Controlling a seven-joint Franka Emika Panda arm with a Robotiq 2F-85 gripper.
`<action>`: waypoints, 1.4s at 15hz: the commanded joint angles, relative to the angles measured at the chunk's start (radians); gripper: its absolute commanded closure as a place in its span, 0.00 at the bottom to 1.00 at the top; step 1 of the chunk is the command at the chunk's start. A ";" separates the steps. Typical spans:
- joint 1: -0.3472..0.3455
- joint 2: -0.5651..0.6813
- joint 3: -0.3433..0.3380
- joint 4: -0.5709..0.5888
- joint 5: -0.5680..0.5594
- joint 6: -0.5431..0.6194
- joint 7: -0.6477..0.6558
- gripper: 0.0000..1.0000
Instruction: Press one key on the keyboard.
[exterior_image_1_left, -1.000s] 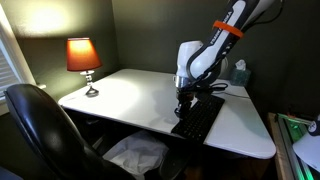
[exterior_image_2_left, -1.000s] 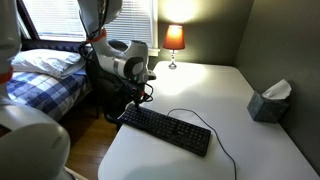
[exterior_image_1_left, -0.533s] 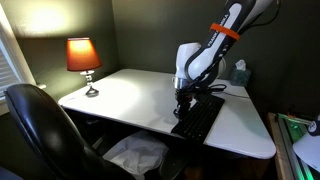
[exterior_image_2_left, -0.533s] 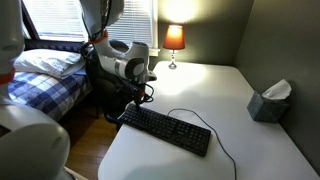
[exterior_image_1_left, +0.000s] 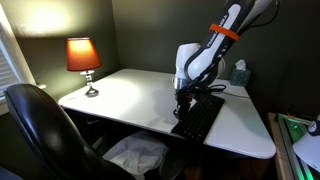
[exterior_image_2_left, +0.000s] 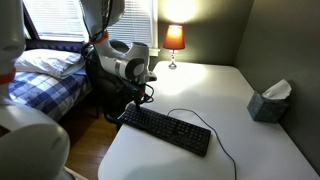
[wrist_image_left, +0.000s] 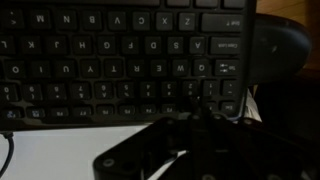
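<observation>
The black keyboard (exterior_image_1_left: 198, 117) lies on the white desk, near its front edge; it also shows in both exterior views (exterior_image_2_left: 165, 128) with its thin cable running off. My gripper (exterior_image_1_left: 183, 103) points straight down over one end of the keyboard, its fingertips at or just above the keys (exterior_image_2_left: 134, 108). In the wrist view the rows of keys (wrist_image_left: 120, 60) fill the upper part, and the gripper (wrist_image_left: 205, 112) is a dark shape at the bottom. The fingers look closed together, with nothing held.
A lit orange lamp (exterior_image_1_left: 84, 57) stands at the desk's far corner (exterior_image_2_left: 174, 40). A tissue box (exterior_image_2_left: 268, 101) sits at the opposite side. A black office chair (exterior_image_1_left: 45, 135) is next to the desk. A bed (exterior_image_2_left: 45, 75) lies beyond the desk edge.
</observation>
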 joint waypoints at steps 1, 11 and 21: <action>-0.012 0.027 0.013 0.011 0.004 0.017 -0.003 1.00; -0.019 0.012 0.019 -0.001 0.009 0.021 -0.007 1.00; -0.017 -0.065 0.023 -0.054 0.016 0.043 -0.001 1.00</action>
